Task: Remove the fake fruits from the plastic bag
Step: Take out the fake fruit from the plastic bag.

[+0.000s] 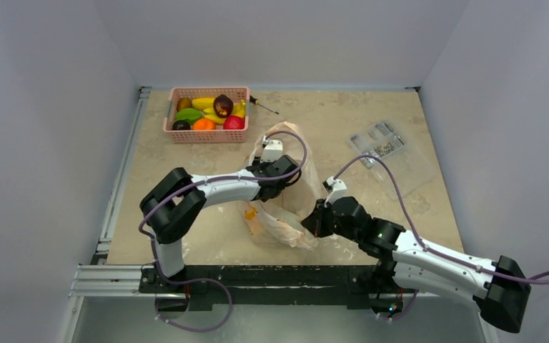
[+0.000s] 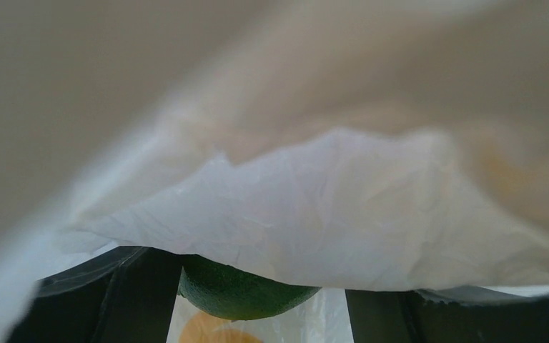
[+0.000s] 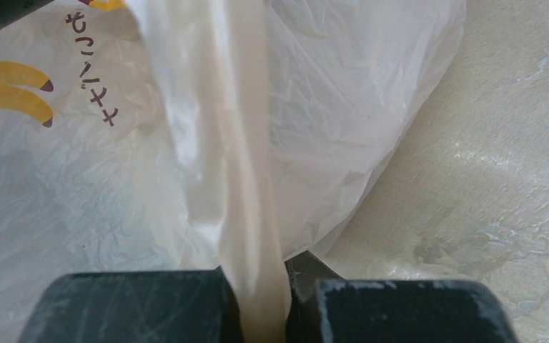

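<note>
- My right gripper (image 3: 264,304) is clenched on a twisted strip of the plastic bag (image 3: 372,100). It looks like a handle or a bunched edge, drawn up taut between my two pads.
- I judge that this pinch is there to anchor the bag and hold its mouth up. That way the thin film does not slide or collapse while my other arm works inside.
- From above, my left gripper (image 1: 284,180) is pushed into the bag's mouth from the left side, and the bag lies mid-table between my two arms.
- Inside, a green fruit (image 2: 241,294) sits between my left fingers (image 2: 114,296), low in the bag. A printed orange mark shows through the film beneath it.
- A fold of film drapes over the top of the fruit and my fingers. I cannot tell whether my left jaws are pressing on it or only straddling it.
- The fold may get caught in the grip, so I would want the fruit seated before lifting.
- The pink basket (image 1: 204,137) at the far left, already holding fruits, looks like the place to carry it.
</note>
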### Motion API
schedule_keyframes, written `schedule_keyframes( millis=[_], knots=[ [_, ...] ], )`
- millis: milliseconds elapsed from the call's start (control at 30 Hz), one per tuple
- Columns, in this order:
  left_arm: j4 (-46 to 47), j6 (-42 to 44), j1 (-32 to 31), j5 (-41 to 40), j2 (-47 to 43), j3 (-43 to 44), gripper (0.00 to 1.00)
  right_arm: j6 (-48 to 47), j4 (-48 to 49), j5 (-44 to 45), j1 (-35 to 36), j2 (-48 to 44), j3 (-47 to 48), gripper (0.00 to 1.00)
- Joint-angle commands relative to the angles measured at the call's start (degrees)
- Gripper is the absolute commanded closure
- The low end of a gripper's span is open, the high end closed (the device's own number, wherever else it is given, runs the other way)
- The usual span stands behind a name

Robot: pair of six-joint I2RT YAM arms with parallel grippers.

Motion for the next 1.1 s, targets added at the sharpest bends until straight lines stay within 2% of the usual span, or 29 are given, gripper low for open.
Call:
schedule_keyframes(
  millis=[0,67,167,333,567,800,1067],
  knots=[
    [1.88,2.31,0.27,7.66,-5.13,-2.39,0.6,0.59,1.02,1.83,0.24,-0.18,0.07,1.0],
    [1.98,2.79,0.26,11.41,-7.15,-3.43,0.64,0.59,1.34,2.14,0.19,0.3,0.32,1.0],
    [2.85,2.96,0.21,18.53,-10.13,-5.06,0.66,0.52,1.58,2.85,0.19,0.93,0.88,1.0],
    [2.68,-0.23,0.26,29.09,-14.5,-7.11,0.74,0.72,2.15,3.35,0.19,2.27,2.05,1.0],
    [3.86,-2.13,0.25,42.13,-22.37,-9.75,0.81,0.03,1.53,8.04,0.19,2.78,3.38,1.0],
    [7.01,-2.27,0.26,53.02,-32.97,-12.87,0.84,0.5,2.37,10.14,0.11,4.29,4.24,1.0],
    [9.97,-1.9,0.26,65.03,-38.29,-12.23,0.85,0.61,2.73,10.13,0.1,5.89,5.05,1.0]
  ],
)
